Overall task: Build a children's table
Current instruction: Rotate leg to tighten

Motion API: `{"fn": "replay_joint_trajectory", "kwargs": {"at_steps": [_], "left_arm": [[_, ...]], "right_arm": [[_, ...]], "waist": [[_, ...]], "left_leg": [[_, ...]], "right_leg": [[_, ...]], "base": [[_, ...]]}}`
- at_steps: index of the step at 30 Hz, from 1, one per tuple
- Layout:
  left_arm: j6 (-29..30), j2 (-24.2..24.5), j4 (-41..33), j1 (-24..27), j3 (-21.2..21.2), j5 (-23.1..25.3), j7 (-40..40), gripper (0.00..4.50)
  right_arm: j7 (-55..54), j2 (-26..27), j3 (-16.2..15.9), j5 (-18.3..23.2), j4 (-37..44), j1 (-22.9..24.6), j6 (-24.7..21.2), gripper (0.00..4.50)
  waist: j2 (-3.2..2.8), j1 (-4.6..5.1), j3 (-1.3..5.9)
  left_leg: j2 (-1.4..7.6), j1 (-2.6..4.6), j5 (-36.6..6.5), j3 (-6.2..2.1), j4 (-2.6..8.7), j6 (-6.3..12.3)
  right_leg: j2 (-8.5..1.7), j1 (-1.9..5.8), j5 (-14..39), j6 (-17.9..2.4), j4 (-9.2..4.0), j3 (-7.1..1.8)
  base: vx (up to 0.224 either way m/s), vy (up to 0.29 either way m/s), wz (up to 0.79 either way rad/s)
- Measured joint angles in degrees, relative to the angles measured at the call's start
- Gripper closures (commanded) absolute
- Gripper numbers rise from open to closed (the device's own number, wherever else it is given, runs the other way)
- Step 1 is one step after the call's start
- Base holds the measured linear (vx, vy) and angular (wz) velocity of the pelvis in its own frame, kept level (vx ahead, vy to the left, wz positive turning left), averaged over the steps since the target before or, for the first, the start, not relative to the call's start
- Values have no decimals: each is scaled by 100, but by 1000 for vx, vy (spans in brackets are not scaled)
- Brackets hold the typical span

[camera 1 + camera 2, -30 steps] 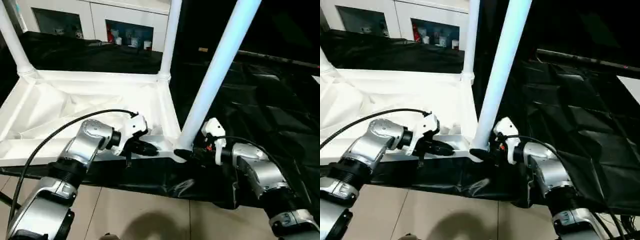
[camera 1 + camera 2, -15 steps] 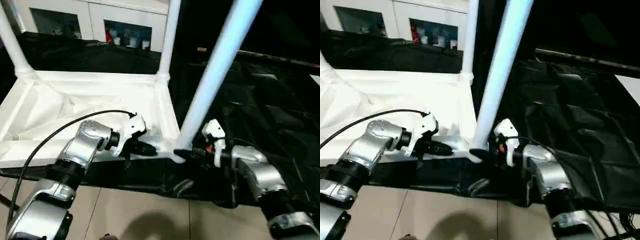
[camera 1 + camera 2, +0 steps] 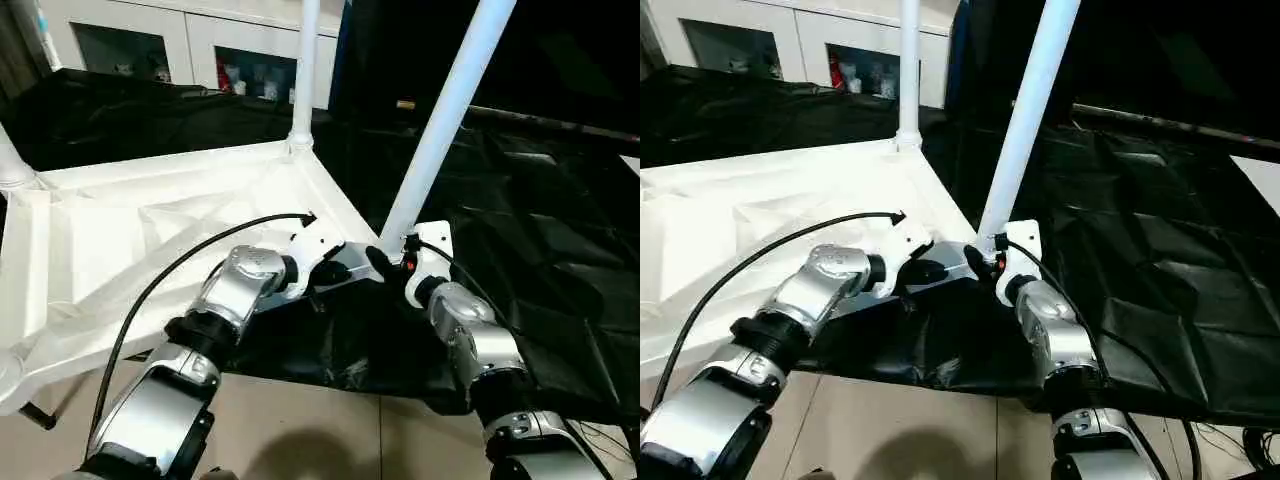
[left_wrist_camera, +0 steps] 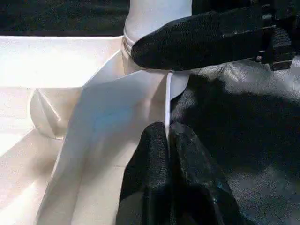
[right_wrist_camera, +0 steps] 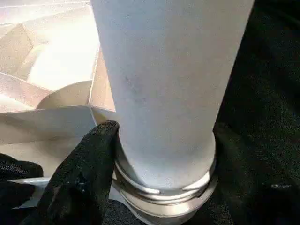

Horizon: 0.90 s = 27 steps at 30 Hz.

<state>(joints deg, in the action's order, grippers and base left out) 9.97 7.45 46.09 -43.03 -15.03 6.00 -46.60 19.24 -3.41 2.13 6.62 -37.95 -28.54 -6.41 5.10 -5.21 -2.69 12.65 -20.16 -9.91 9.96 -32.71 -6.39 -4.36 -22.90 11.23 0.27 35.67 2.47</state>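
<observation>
The children's table lies upside down on the black-draped work table. Its white tabletop (image 3: 150, 230) shows the ribbed underside. One white leg (image 3: 440, 120) rises tilted from the near right corner socket, another leg (image 3: 303, 70) stands at the far corner, and a third (image 3: 10, 165) stands at the left edge. My left gripper (image 4: 167, 133) is shut on the tabletop's thin rim beside the near right corner. My right gripper (image 3: 385, 262) holds the base of the tilted leg, with one finger (image 5: 89, 164) pressed against the collar; the other finger is on the other side of the leg.
Black cloth (image 3: 540, 250) covers the work table to the right and behind. White cabinets (image 3: 200, 40) with small items stand at the back. The table's front edge and the tiled floor (image 3: 300, 440) are just below my forearms.
The tabletop has turned on the cloth. Its near right corner swung away from me and to the right, and its left side came nearer. Both grippers moved with that corner.
</observation>
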Motion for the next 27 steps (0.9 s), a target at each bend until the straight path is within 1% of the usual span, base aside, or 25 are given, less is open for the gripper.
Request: {"fn": "replay_joint_trajectory", "kwargs": {"at_steps": [2, 4, 6, 8, 9, 11, 13, 15, 18, 22, 23, 25, 26, 27], "left_arm": [[-29, 30, -10, 1, 7, 3, -65, 450], [-61, 110, -29, 4, 9, -10, -178, 450], [-185, 238, -32, 17, 5, -21, -357, 450], [-222, 370, -48, 32, 4, -75, -571, 450], [-233, 417, -62, 39, 4, -86, -658, 450], [-231, 596, -192, 102, -3, -136, -960, 450], [-201, 893, -460, 249, -49, -257, -1546, 450], [-193, 1195, -665, 366, -80, -396, -2179, 450], [-89, 1409, -822, 434, -120, -520, -2702, 450], [-75, 1450, -873, 450, -146, -530, -2821, 450], [-90, 1450, -873, 450, -150, -527, -2821, 450], [-83, 1459, -882, 451, -156, -531, -2823, 450], [-66, 1467, -893, 452, -157, -534, -2824, 450], [-33, 1478, -918, 460, -156, -546, -2826, 450]], "right_arm": [[130, -38, 2, 27, 0, 2, 22, 108], [477, -146, -48, 45, 1, 9, 32, 102], [864, -296, -148, 49, 4, 8, 34, 72], [1260, -470, -287, 50, 43, 10, 36, 55], [1427, -530, -339, 51, 80, 10, 36, 55], [1858, -751, -426, 65, 205, 55, 28, 55], [2646, -1105, -605, 192, 483, 179, 0, 55], [3199, -1315, -713, 274, 643, 204, -101, 55], [3660, -1356, -839, 332, 752, 238, -194, 55], [3795, -1383, -901, 376, 752, 240, -204, 55], [3821, -1404, -919, 375, 752, 241, -201, 82], [3907, -1446, -944, 382, 760, 252, -202, 82], [3942, -1446, -946, 383, 763, 258, -204, 102], [3969, -1446, -946, 385, 763, 274, -211, 102]], "waist": [[1, 1, -1], [2, 9, -2], [4, 9, -3], [4, 23, -4], [5, 26, -5], [3, 27, -5], [3, 22, -5], [3, 18, -5], [5, 13, -5], [9, 11, -5], [9, 10, -5], [10, 9, -5], [10, 9, -5], [12, 9, -6]], "left_leg": [[0, -3, 0, -1, 3, 0], [3, -5, 0, -1, 8, 0], [4, -10, 0, -1, 15, 0], [6, -10, 0, -1, 16, 0], [6, -21, 0, -1, 16, 0], [7, -17, 0, 0, 16, 0], [8, -17, 0, 1, 18, 0], [11, -15, 0, 3, 19, 1], [12, -19, -1, 6, 16, 2], [11, -22, -3, 11, 15, 6], [11, -21, -4, 11, 15, 7], [12, -21, -4, 12, 17, 7], [12, -21, -4, 11, 17, 7], [12, -21, -4, 11, 16, 7]], "right_leg": [[0, -4, 0, 0, 1, 3], [2, -10, -1, -2, 2, 5], [4, -14, -6, -10, 1, 8], [7, -17, -12, -21, 1, 8], [8, -18, -12, -20, 0, 8], [8, -22, -10, -18, -5, 7], [10, -21, 0, -19, -11, 7], [12, -20, 7, -23, -12, 8], [12, -20, 11, -25, -22, 7], [9, -16, 10, -26, -33, 6], [10, -16, 10, -26, -33, 6], [10, -17, 11, -25, -33, 7], [10, -17, 11, -25, -33, 7], [10, -17, 10, -25, -33, 8]], "base": [[0, 0, 0], [0, 0, 0], [0, 0, 0], [0, 0, 0], [0, 0, 0], [0, 0, 0], [0, 0, 0], [0, 0, 0], [0, 0, 0], [0, 0, 0], [0, 0, 0], [0, 0, 0], [0, 0, 0], [0, 0, 0]]}}
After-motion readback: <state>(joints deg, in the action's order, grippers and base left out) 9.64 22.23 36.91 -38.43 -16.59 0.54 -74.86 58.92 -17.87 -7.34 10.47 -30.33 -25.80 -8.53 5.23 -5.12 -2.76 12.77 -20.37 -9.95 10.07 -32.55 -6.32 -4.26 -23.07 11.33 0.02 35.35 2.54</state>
